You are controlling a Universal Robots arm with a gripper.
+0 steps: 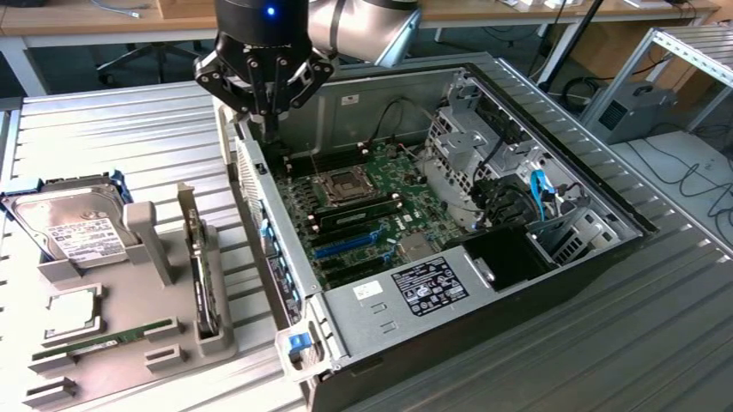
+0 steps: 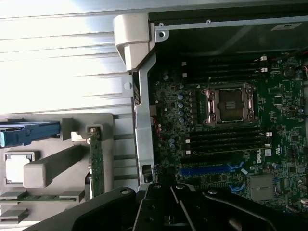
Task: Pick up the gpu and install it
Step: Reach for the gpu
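The gpu (image 1: pixel 204 279), a thin dark card, stands on edge in a slot of the grey holder (image 1: pixel 137 360) at the exterior view's left, beside the open computer case (image 1: pixel 458 300). In the wrist view the gpu (image 2: pixel 96 163) appears edge-on in that holder. My gripper (image 1: pixel 271 110) hangs above the case's rear wall and is well apart from the card. Its fingers (image 2: pixel 154 192) are shut with nothing between them. The motherboard (image 1: pixel 366 197) lies exposed, with blue expansion slots (image 1: pixel 349 245) near its front part.
The holder also carries a silver hard drive (image 1: pixel 75 227) in a blue frame, a processor chip (image 1: pixel 71 313) and a green RAM stick (image 1: pixel 103 339). Inside the case are a drive cage (image 1: pixel 469 146), cables (image 1: pixel 538 193) and a power supply (image 1: pixel 424 287). Ribbed metal table (image 1: pixel 115 129) all around.
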